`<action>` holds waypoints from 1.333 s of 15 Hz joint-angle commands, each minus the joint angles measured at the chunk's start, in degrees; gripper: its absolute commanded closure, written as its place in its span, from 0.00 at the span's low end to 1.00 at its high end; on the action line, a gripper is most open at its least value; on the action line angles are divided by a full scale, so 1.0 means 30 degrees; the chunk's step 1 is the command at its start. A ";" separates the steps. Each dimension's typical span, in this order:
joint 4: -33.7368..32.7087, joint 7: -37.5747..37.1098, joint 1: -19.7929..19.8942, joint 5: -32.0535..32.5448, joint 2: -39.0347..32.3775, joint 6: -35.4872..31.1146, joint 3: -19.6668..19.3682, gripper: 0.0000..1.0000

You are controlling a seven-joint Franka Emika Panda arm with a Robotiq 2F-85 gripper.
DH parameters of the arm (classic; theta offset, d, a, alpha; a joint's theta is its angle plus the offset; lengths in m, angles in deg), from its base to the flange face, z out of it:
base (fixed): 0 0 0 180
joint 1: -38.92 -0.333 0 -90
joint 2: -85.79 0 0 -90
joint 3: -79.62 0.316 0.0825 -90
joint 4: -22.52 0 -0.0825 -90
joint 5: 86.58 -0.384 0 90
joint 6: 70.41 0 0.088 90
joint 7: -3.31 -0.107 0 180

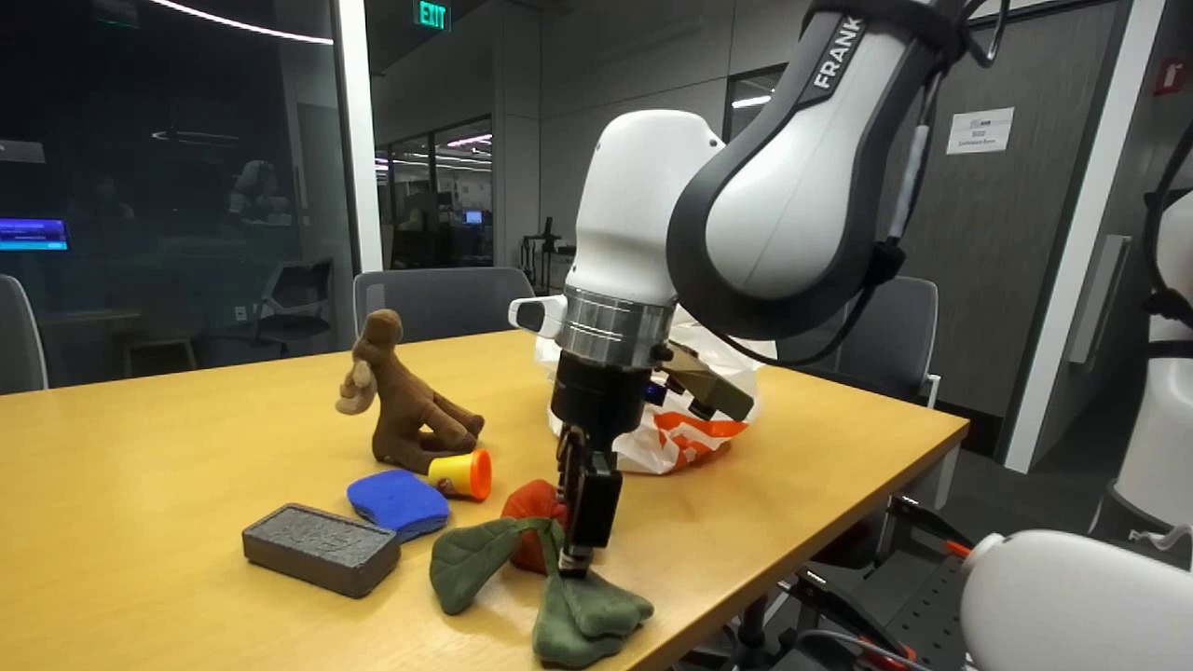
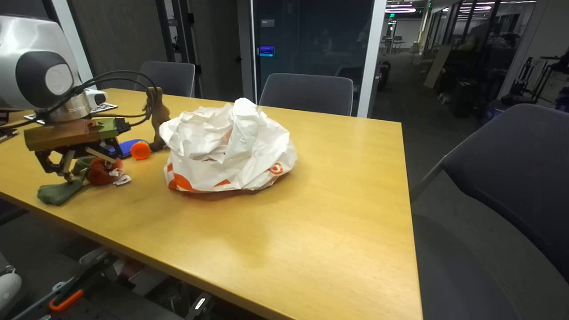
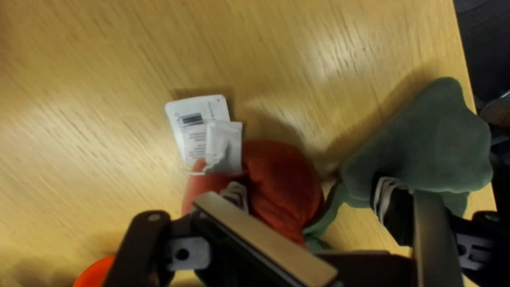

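The gripper (image 3: 310, 197) points down at the plush (image 3: 285, 175), its jaws spread well apart. Wrist view: one finger stands over the red body near the tags (image 3: 197, 127), the opposite finger over a green leaf (image 3: 430, 137). The stem (image 3: 328, 217) and much of the red body show in the gap between. Whether either fingertip presses on the cloth, cannot tell.

Plush position: lying on the table (image 2: 338, 213), near its edge. The leaf under the finger is the part closest to that edge; a second leaf (image 1: 471, 564) spreads out across the wood, toward the block (image 1: 322, 548). Tags are white and jut from the red body, the smaller overlapping the larger; the larger carries a barcode.

Surroundings, from an exterior view: the tub (image 1: 452, 473), yellow with an orange end, lies on its side between the brown toy (image 1: 401, 415) and the plush. Toy is seated. The blue pad (image 1: 399, 499) lies just beside the tub; the block, dark grey, sits just beside the pad.

The bag (image 2: 231, 151), white plastic with orange markings, stands crumpled on the table, seen in both exterior views. Grey chairs (image 2: 306, 94) stand around the table.
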 commanded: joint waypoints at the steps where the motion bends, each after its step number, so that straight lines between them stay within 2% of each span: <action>1: -0.0556 -0.0732 0.0796 0.1862 -0.0900 -0.0705 0.0105 0.51; 5: -0.0596 -0.1088 0.1376 0.3149 -0.0988 -0.0760 -0.0220 0.80; 6: -0.0521 -0.1793 0.1220 0.3891 -0.0687 -0.0293 -0.0646 0.89; 7: -0.0492 -0.2310 0.0547 0.4452 -0.0499 -0.0135 -0.1560 0.95; 8: -0.0507 -0.2889 0.0513 0.4821 -0.0117 0.0370 -0.1779 0.99; 9: -0.0519 -0.3094 0.0634 0.4634 0.0342 0.0948 -0.1720 1.00; 10: -0.0468 -0.3226 0.1314 0.4256 0.1174 0.1809 -0.1017 1.00; 11: -0.0521 -0.2490 0.1310 0.2856 0.1720 0.2756 -0.0898 1.00; 12: -0.0611 -0.1371 0.1726 0.0770 0.2693 0.4194 -0.0179 0.99; 14: -0.0753 -0.0226 0.1802 -0.1835 0.4639 0.6374 0.0070 1.00; 15: -0.0877 -0.0232 0.1540 -0.2236 0.5568 0.7307 -0.0288 1.00; 17: -0.0914 -0.1257 0.1224 -0.1746 0.7663 0.8429 -0.0823 1.00; 20: -0.1349 -0.2979 0.1246 -0.0234 1.0627 0.9963 -0.1124 1.00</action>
